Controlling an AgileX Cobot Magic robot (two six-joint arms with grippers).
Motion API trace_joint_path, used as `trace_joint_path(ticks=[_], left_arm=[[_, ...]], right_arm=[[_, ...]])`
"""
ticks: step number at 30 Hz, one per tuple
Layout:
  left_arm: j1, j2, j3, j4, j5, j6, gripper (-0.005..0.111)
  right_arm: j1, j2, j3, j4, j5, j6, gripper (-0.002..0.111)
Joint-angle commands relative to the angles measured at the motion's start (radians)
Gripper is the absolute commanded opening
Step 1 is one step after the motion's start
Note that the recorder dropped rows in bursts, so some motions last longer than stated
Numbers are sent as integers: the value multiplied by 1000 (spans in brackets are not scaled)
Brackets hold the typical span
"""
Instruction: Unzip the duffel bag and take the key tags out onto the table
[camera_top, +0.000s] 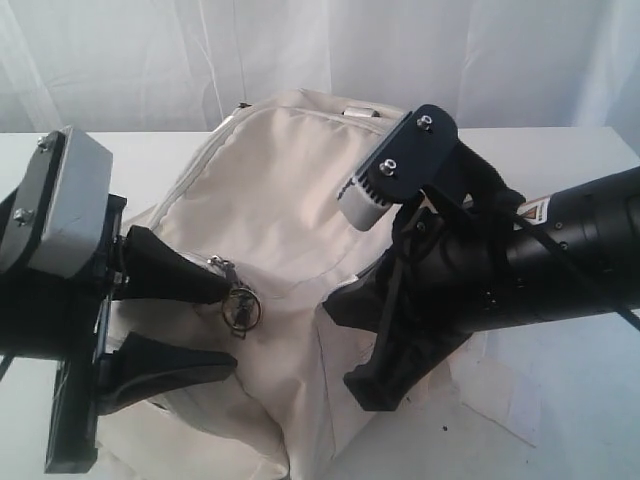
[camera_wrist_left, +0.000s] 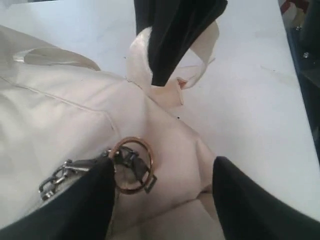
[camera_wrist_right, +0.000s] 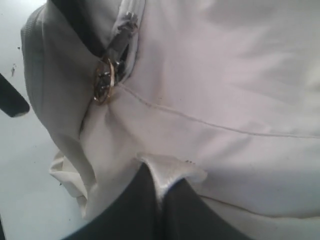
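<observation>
The left gripper (camera_top: 228, 325) is hanging partly open, holding nothing. The right gripper (camera_wrist_right: 161, 181) is pinching shut on a fold of the duffel bag (camera_top: 290, 180). The table (camera_top: 560, 400) is bearing the bag, which is looking zipped. On the bag's top, the zipper ring (camera_top: 241, 308) is sitting between the left jaws, close against one; whether touching is unclear. The key tags are not showing, presumably inside the bag. By this judgement unzipping is barely starting, and the taking-out is waiting.
</observation>
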Motion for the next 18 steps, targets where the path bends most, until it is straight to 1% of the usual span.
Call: trace_joint_path(ticks=[1, 3, 5, 9, 14, 18], left_arm=[[-4, 48, 7, -66, -21, 15, 62], [-4, 69, 7, -86, -45, 15, 62], [-4, 88, 7, -137, -49, 29, 62], [-4, 118, 7, -217, -15, 94, 62], [-4, 155, 7, -226, -6, 112, 62], [-4, 183, 7, -226, -25, 99, 62]], right_arm=[[1, -22, -10, 29, -40, 2, 0], [1, -22, -10, 29, -40, 2, 0], [1, -22, -10, 31, -40, 2, 0], [1, -22, -10, 34, -40, 2, 0], [1, -22, -10, 34, -40, 2, 0], [1, -22, -10, 34, -40, 2, 0]])
